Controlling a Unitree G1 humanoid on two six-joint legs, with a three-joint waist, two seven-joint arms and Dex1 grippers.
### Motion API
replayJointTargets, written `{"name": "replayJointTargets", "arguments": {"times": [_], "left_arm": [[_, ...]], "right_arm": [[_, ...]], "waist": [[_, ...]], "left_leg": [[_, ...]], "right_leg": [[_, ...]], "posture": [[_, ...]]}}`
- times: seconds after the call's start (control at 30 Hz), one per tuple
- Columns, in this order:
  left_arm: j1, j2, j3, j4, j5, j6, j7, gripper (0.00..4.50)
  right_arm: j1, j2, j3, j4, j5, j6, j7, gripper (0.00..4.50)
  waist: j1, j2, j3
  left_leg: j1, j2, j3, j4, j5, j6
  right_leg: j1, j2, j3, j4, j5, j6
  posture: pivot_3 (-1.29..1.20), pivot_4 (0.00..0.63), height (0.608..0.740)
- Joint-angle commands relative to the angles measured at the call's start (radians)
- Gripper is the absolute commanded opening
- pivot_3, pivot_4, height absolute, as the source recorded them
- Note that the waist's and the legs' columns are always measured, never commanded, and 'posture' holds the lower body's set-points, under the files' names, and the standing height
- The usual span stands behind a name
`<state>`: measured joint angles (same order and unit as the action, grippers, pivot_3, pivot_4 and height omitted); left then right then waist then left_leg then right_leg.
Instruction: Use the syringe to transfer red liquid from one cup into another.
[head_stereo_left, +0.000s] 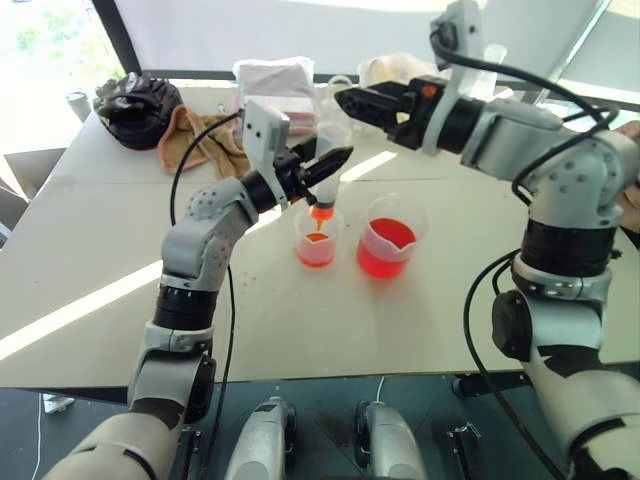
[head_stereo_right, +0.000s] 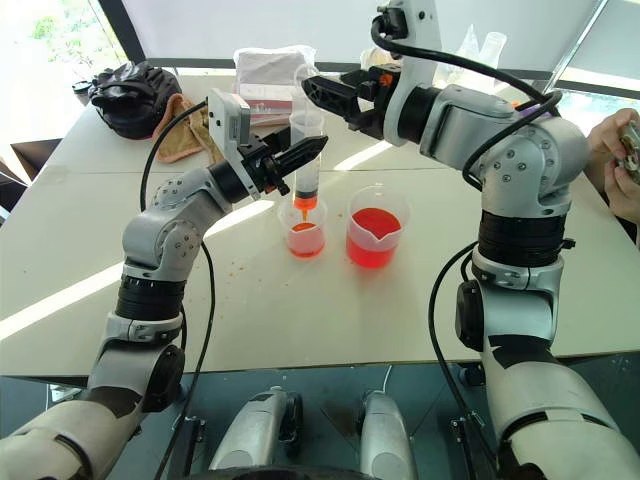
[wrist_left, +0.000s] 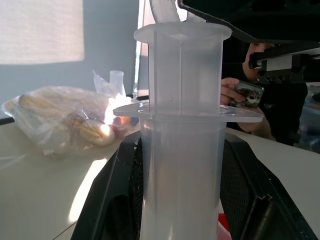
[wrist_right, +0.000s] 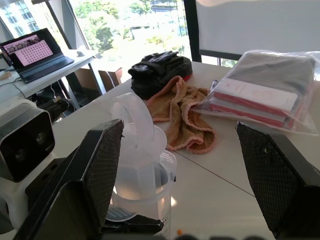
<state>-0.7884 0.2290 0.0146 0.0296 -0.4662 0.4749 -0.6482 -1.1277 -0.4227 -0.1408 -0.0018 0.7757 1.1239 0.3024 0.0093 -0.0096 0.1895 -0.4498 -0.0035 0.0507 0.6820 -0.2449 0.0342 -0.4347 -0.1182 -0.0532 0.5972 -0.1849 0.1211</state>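
Place: office-like room
Evidence: long white table centre frame; open laptop on side desk, upper left; large windows behind.

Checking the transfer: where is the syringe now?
Head views: the syringe stands upright in the left gripper, tip over the smaller beaker, left of the larger beaker.

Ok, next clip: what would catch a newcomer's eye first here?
Probably the syringe, held upright mid-table in the shut left claw, its orange tip just over the smaller beaker of red liquid. Right beside that stands the larger beaker, fuller with the same bright red. Above the syringe's plunger top, the right claw hangs wide open.
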Motion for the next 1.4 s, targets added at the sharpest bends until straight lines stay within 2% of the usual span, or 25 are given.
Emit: {"name": "replayJointTargets", "arguments": {"times": [0.03,0.13,0.17,0.23,0.8,1.4], "left_arm": [[-0.013,-0.003,-0.002,-0.065,-0.01,-0.01,0.0,1.46],[-0.014,-0.002,-0.003,-0.065,-0.009,-0.01,0.001,1.46],[-0.014,-0.002,-0.003,-0.065,-0.009,-0.009,0.002,1.46],[-0.014,-0.002,-0.003,-0.065,-0.009,-0.008,0.004,1.46],[-0.039,-0.017,0.012,-0.055,-0.02,0.002,0.005,1.46],[-0.05,-0.01,0.027,-0.061,-0.026,0.019,0.003,1.46]], "right_arm": [[-0.039,0.015,0.012,0.019,-0.034,-0.033,0.015,2.96],[-0.051,0.029,0.027,0.033,-0.053,-0.041,0.029,1.48],[-0.057,0.035,0.03,0.036,-0.056,-0.039,0.034,0.8],[-0.065,0.043,0.035,0.038,-0.057,-0.031,0.042,0.04],[-0.07,0.065,0.069,-0.078,0.018,0.24,0.12,0.04],[-0.009,0.09,0.096,-0.127,0.015,0.284,0.161,0.04]], "waist": [[0.0,0.0,0.0],[0.0,0.0,0.0],[0.0,0.0,0.0],[0.0,0.0,0.0],[0.0,0.0,0.0],[0.0,0.0,0.0]], "left_leg": [[0.0,0.0,0.0,0.0,0.0,0.0],[0.0,0.0,0.0,0.0,0.0,0.0],[0.0,0.0,0.0,0.0,0.0,0.0],[0.0,0.0,0.0,0.0,0.0,0.0],[0.0,0.0,0.0,0.0,0.0,0.0],[0.0,0.0,0.0,0.0,0.0,0.0]], "right_leg": [[0.0,0.0,0.0,0.0,0.0,0.0],[0.0,0.0,0.0,0.0,0.0,0.0],[0.0,0.0,0.0,0.0,0.0,0.0],[0.0,0.0,0.0,0.0,0.0,0.0],[0.0,0.0,0.0,0.0,0.0,0.0],[0.0,0.0,0.0,0.0,0.0,0.0]], "posture": [[0.0,0.15,0.74],[0.0,0.15,0.74],[0.0,0.15,0.74],[0.0,0.15,0.74],[0.0,0.15,0.74],[0.0,0.15,0.74]]}}
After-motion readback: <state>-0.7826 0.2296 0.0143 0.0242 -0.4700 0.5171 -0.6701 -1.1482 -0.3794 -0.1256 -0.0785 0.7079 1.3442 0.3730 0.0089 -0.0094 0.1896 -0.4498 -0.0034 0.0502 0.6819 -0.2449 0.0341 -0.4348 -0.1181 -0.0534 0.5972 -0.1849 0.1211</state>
